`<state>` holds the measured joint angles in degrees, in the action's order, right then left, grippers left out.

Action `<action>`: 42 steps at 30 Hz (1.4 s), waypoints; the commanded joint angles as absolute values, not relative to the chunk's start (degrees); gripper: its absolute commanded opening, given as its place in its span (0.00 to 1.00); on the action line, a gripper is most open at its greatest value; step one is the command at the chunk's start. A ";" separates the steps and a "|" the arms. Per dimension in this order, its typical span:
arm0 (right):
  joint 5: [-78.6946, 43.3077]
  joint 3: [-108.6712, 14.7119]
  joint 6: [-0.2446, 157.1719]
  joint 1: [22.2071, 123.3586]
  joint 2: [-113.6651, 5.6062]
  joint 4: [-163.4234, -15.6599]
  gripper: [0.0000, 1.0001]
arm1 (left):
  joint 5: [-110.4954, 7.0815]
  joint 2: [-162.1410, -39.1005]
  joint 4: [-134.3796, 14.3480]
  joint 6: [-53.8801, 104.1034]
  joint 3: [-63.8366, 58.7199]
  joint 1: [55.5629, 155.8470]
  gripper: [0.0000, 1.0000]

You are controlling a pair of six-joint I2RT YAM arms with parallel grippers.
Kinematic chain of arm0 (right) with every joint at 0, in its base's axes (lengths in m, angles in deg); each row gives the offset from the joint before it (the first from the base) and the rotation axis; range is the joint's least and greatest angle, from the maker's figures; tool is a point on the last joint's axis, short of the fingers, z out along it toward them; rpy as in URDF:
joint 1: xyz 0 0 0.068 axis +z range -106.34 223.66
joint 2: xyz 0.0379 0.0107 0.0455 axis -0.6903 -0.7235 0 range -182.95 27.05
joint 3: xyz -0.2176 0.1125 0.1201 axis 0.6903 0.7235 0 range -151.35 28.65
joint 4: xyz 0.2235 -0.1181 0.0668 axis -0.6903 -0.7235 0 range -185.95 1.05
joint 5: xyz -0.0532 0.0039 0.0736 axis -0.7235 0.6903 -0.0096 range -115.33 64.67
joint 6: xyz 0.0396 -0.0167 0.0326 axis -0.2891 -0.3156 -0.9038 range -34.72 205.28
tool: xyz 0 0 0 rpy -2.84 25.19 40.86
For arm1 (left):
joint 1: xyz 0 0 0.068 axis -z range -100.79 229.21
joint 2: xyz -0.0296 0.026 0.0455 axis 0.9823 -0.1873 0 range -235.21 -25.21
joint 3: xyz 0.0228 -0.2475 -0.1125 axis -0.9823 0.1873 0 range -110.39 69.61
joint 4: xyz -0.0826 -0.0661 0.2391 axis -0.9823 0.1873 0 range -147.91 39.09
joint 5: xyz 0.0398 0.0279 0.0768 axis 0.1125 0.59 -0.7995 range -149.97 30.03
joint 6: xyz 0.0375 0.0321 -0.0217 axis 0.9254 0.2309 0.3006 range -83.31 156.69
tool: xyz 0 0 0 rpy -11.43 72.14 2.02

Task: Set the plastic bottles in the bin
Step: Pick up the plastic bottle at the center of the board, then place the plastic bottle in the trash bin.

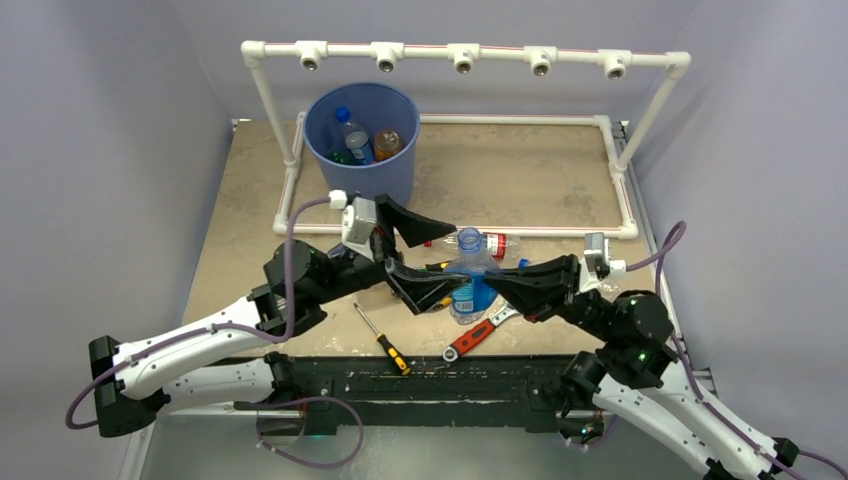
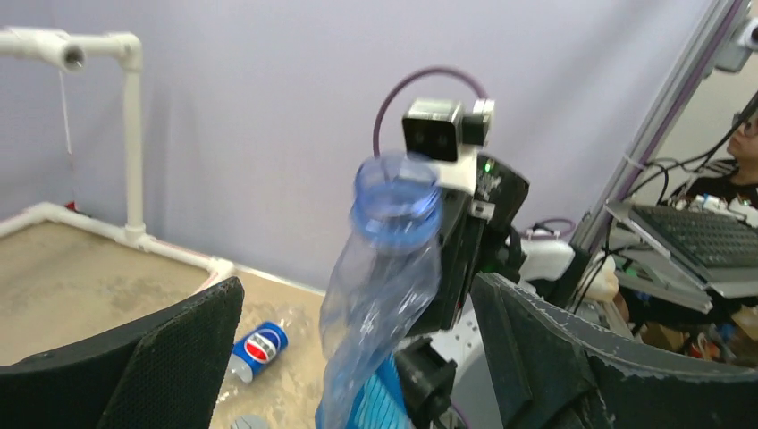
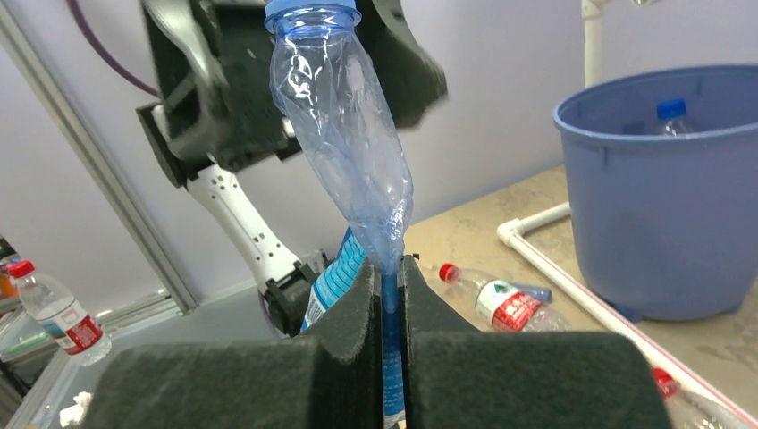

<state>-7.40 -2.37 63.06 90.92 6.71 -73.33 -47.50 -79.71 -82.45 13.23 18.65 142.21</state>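
Observation:
My right gripper (image 1: 497, 284) is shut on the flattened middle of a crushed clear-blue bottle (image 1: 469, 262) with a blue label, and holds it up, open neck upward. In the right wrist view the gripper (image 3: 391, 279) pinches that bottle (image 3: 344, 134). My left gripper (image 1: 452, 257) is open, its fingers either side of the same bottle (image 2: 384, 268) without touching it. The blue bin (image 1: 365, 178) stands at the back left with several bottles (image 1: 352, 140) inside. A red-capped bottle (image 1: 500, 245) lies on the table, and a Pepsi-labelled bottle (image 2: 255, 349) lies beyond the left finger.
The white pipe frame (image 1: 460, 55) surrounds the back of the table and stands against the bin. A screwdriver (image 1: 383, 340) and a red-handled wrench (image 1: 472, 338) lie near the front edge. More tools are partly hidden under the grippers.

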 commanded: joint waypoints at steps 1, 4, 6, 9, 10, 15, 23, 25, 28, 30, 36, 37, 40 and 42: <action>-8.95 -0.57 64.36 91.12 6.70 -75.32 0.00 | -52.53 -79.09 -84.69 15.51 14.67 141.87 0.99; -8.90 -0.31 64.48 91.12 5.97 -75.32 0.00 | -49.98 -81.75 -82.45 16.30 11.36 141.87 0.96; -8.90 -0.50 64.74 91.12 5.42 -75.32 0.00 | -47.96 -83.72 -80.90 16.48 9.56 141.87 0.92; -8.82 -0.86 65.09 91.12 4.83 -75.32 0.00 | -46.48 -86.16 -78.85 16.07 7.93 141.87 0.83; -8.79 -0.87 65.21 91.12 4.82 -75.25 0.00 | -46.15 -86.53 -78.31 16.07 7.77 141.87 0.80; -8.99 -0.70 65.58 91.12 4.90 -75.23 0.00 | -46.42 -86.54 -77.00 16.03 7.87 141.87 0.70; -8.87 -0.53 65.81 91.12 5.25 -75.30 0.00 | -46.98 -86.21 -76.43 15.91 7.91 141.87 0.07; -8.24 -0.58 65.49 91.12 5.10 -75.59 0.20 | -48.26 -86.09 -76.19 16.42 7.43 141.92 0.00; -8.60 -1.84 64.36 91.12 5.45 -77.51 0.93 | -53.97 -85.70 -73.46 20.41 4.64 141.87 0.00; -11.10 -2.76 63.87 91.12 7.09 -79.70 0.99 | -59.75 -85.43 -70.85 25.24 1.46 141.87 0.00; -17.59 -2.80 63.51 91.12 13.82 -84.97 0.99 | -81.90 -86.38 -79.76 43.79 -4.16 141.23 0.00; -18.13 -2.42 63.30 91.12 14.54 -85.21 0.99 | -84.39 -86.91 -84.12 47.82 -3.62 140.80 0.00; -18.90 -0.96 62.10 91.12 15.14 -85.05 0.99 | -87.05 -90.00 -97.79 57.74 -1.63 136.42 0.00; -18.42 -0.40 61.46 91.12 14.74 -84.83 0.99 | -85.34 -92.75 -100.85 58.17 -2.86 131.39 0.00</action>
